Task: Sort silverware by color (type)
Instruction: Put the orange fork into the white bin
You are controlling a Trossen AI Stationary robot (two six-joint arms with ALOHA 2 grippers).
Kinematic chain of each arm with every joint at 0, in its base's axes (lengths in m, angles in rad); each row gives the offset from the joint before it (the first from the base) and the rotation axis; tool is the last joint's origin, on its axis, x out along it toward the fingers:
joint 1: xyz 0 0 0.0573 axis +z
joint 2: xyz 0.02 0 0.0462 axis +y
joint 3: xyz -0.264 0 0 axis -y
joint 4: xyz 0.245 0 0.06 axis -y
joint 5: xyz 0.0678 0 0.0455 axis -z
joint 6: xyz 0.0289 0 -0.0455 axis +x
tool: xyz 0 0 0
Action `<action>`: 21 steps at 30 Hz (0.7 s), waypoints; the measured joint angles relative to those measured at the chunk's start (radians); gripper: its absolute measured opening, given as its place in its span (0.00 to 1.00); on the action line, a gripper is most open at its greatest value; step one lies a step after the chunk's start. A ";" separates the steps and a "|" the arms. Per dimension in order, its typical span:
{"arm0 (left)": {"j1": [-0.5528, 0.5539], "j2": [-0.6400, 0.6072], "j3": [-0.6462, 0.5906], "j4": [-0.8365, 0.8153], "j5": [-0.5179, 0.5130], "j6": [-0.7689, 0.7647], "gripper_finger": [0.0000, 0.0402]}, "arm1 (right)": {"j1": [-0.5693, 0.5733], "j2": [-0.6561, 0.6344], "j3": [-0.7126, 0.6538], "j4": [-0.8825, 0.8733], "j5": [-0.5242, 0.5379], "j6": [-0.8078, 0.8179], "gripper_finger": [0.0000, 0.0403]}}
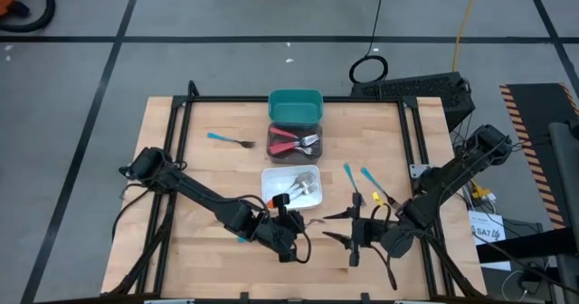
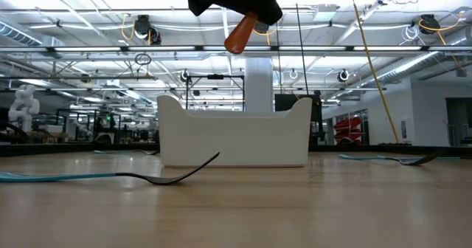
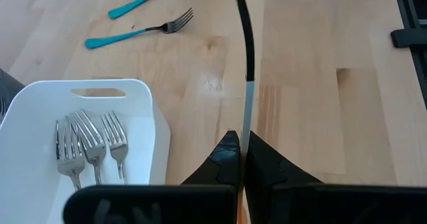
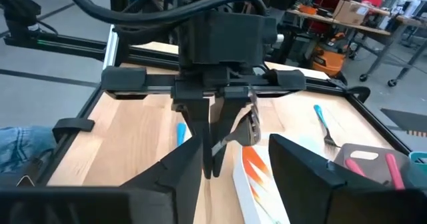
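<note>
From table height, the fork [image 2: 242, 32] held up by the left gripper [image 2: 234, 1] shows only an orange handle stub; the rest is covered by the dark fingers and cut off by the picture's top edge. The white bin [image 2: 234, 139] hides its own contents from that level. From the left wrist, the forks in the white bin [image 3: 87, 144] show heads only, handles cut off. From above, the red-handled pieces in the dark bin [image 1: 295, 142] are too small to count.
</note>
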 joint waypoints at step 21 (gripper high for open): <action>0.013 0.008 0.000 0.019 0.025 -0.012 0.00 | -0.040 0.003 0.000 0.042 -0.008 -0.052 0.10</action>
